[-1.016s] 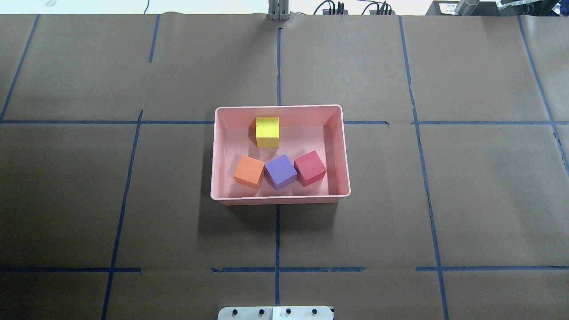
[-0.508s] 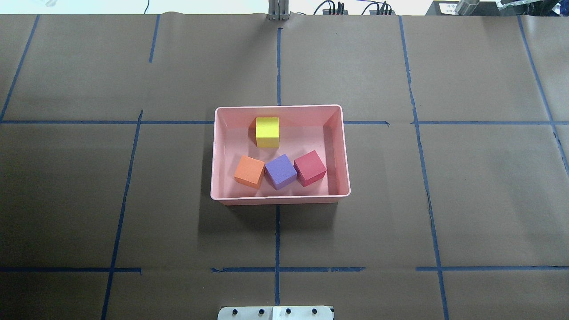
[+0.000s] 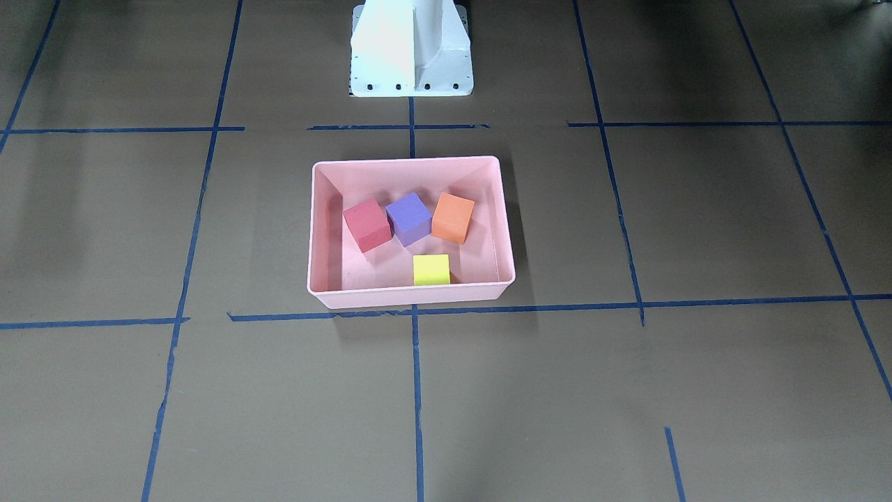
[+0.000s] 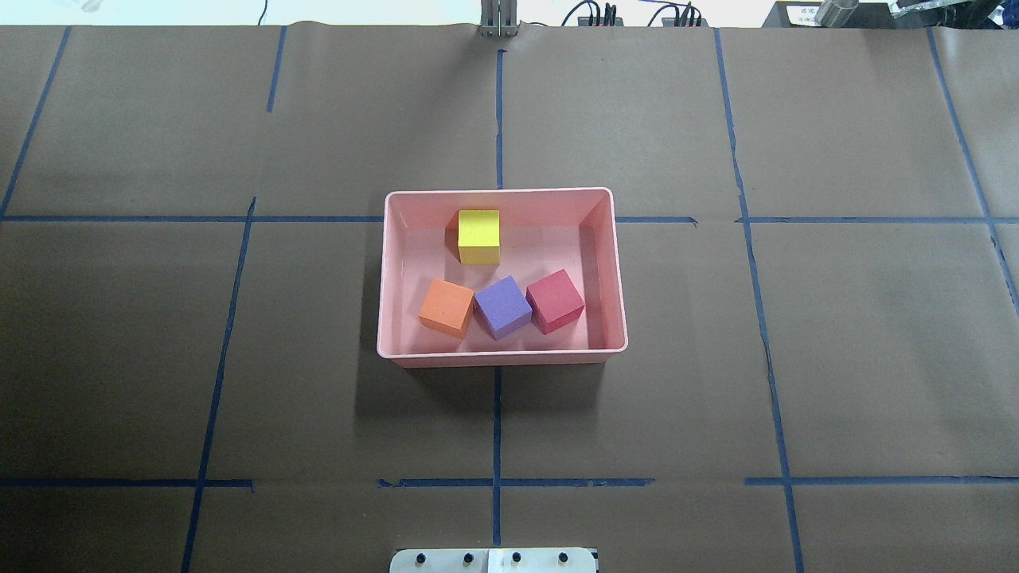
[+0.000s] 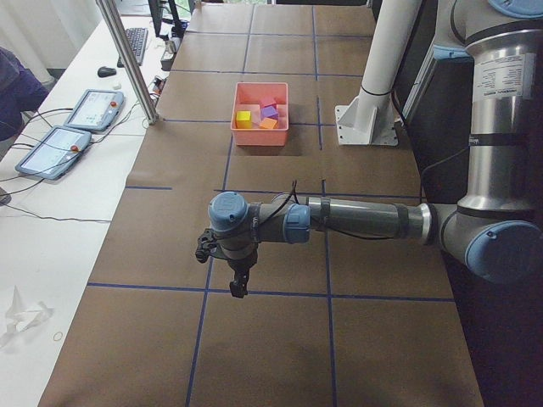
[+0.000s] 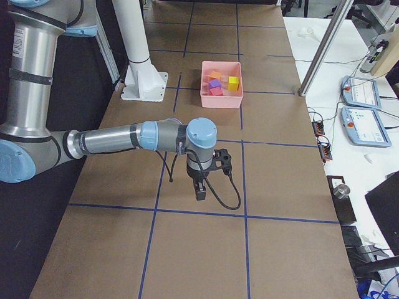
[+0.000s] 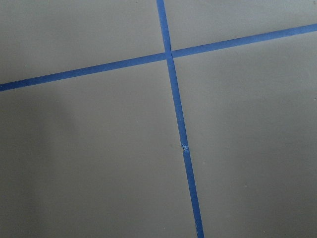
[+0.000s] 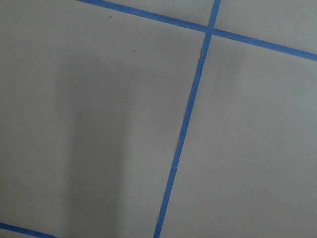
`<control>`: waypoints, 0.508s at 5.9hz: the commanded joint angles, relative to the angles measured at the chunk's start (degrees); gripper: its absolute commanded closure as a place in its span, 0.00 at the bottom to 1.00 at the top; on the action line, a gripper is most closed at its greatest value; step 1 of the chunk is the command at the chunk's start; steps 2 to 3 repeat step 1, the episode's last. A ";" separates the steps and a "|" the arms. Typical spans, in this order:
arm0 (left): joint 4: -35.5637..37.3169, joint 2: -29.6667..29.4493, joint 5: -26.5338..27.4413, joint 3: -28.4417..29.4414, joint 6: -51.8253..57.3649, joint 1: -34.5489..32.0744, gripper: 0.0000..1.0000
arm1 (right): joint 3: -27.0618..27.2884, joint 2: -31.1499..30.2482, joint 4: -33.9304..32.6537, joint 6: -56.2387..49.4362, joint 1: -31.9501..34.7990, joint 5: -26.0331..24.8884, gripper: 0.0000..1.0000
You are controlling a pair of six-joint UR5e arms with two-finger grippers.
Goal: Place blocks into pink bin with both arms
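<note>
The pink bin (image 4: 384, 270) (image 3: 317, 230) sits at the table's middle. Inside it lie the yellow-green block (image 4: 478, 236) (image 3: 431, 269), the orange block (image 4: 447, 307) (image 3: 453, 217), the purple block (image 4: 502, 306) (image 3: 408, 217) and the red block (image 4: 555, 301) (image 3: 366, 224). The bin also shows in the exterior left view (image 5: 260, 146) and in the exterior right view (image 6: 221, 96). My left gripper (image 5: 238, 287) shows only in the exterior left view, far from the bin, pointing down. My right gripper (image 6: 200, 191) shows only in the exterior right view, likewise far off. I cannot tell whether either is open or shut.
The white pedestal base (image 3: 411, 49) stands behind the bin on the robot's side. Brown paper with blue tape lines (image 4: 497, 422) covers the table. Tablets (image 5: 89, 110) and cables lie on the side bench. Both wrist views show only paper and tape.
</note>
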 commanded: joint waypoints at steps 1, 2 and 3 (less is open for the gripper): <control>-0.06 0.81 -0.13 -0.34 0.06 0.02 0.00 | 0.26 0.05 0.00 0.00 0.00 -0.02 0.00; -0.06 0.81 -0.13 -0.34 0.06 0.02 0.00 | 0.26 0.05 0.00 0.00 0.00 -0.02 0.00; -0.06 0.81 -0.13 -0.34 0.06 0.02 0.00 | 0.26 0.05 0.00 0.00 0.00 -0.02 0.00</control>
